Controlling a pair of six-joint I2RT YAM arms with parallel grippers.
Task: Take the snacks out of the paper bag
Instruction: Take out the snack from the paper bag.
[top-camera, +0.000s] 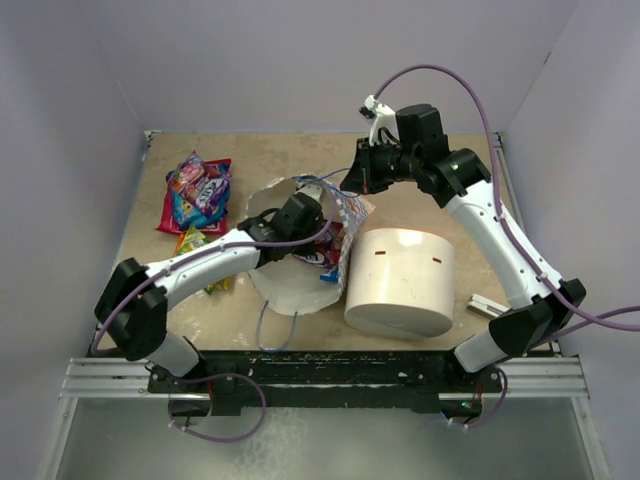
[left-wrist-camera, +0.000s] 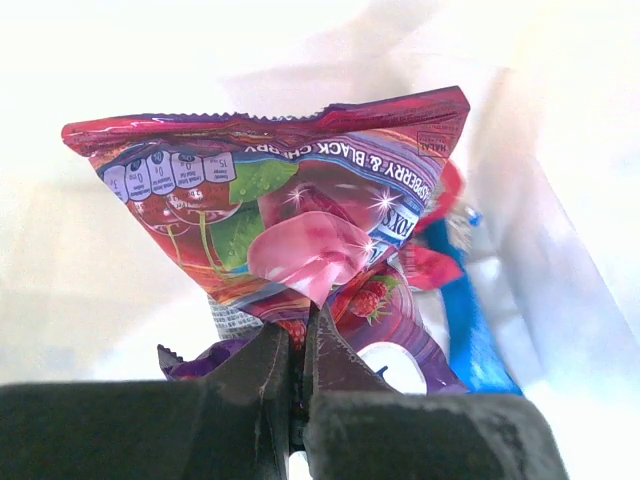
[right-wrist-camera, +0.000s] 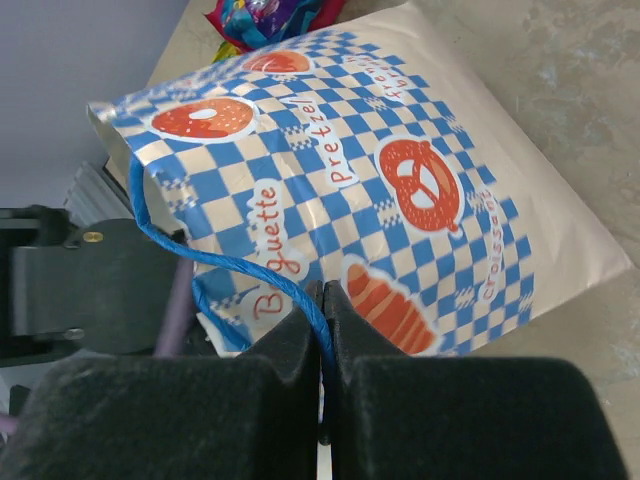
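The blue-and-white checkered paper bag (top-camera: 345, 225) lies open on the table, mouth toward the left arm; it fills the right wrist view (right-wrist-camera: 400, 180). My right gripper (right-wrist-camera: 323, 300) is shut on the bag's blue cord handle (right-wrist-camera: 160, 235) and holds it up at the bag's far side (top-camera: 352, 180). My left gripper (left-wrist-camera: 300, 345) is inside the bag (top-camera: 300, 215), shut on the middle of a red and purple raspberry snack packet (left-wrist-camera: 290, 200). A red and blue packet (left-wrist-camera: 195, 358) lies under it. Several snack packets (top-camera: 198, 195) lie outside on the table at the left.
A large white cylinder (top-camera: 400, 280) stands just right of the bag, close to the right arm. A small grey flat bar (top-camera: 487, 303) lies at the right. Lilac walls enclose the table on three sides. Another packet (top-camera: 195, 243) lies by the left arm.
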